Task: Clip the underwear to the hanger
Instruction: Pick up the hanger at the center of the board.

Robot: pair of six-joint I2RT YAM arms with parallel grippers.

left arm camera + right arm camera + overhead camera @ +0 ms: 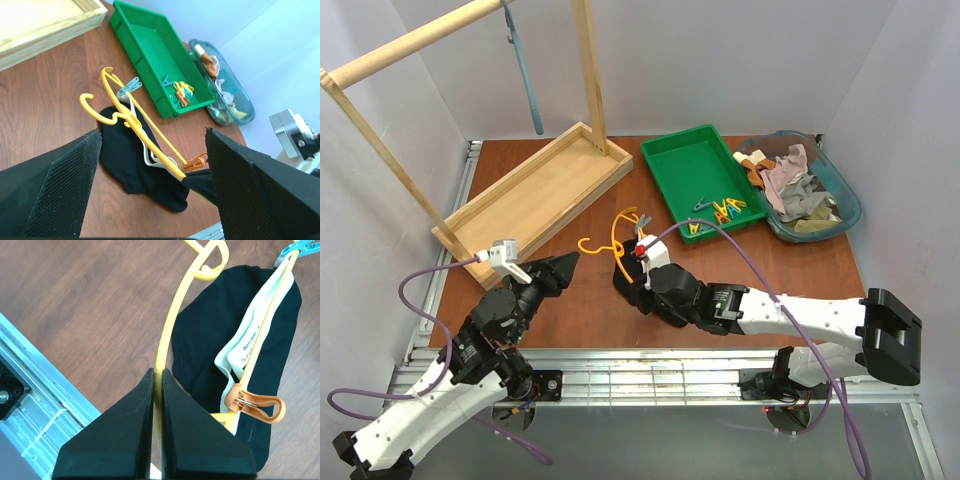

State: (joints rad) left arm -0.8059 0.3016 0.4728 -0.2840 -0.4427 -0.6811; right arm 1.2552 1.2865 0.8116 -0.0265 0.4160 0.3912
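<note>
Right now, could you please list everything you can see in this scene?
hanger: one, yellow-orange, mid-table, lying over the underwear
underwear: one, black with cream band, under the hanger
grey-blue peg: one, on one end of the hanger
orange peg: one, on the other end
tray: one, green, far middle
loose pegs: several, mixed colours, in the tray
tub: one, teal, far right
clothes: a pile, beige and grey, in the tub
rack: one, wooden, far left
second hanger: one, grey-blue, hanging from the rack's rail
table: one, brown
left arm: one, black and white, near left; jaws open, empty
right arm: one, black and white, near right; jaws shut on the hanger
</note>
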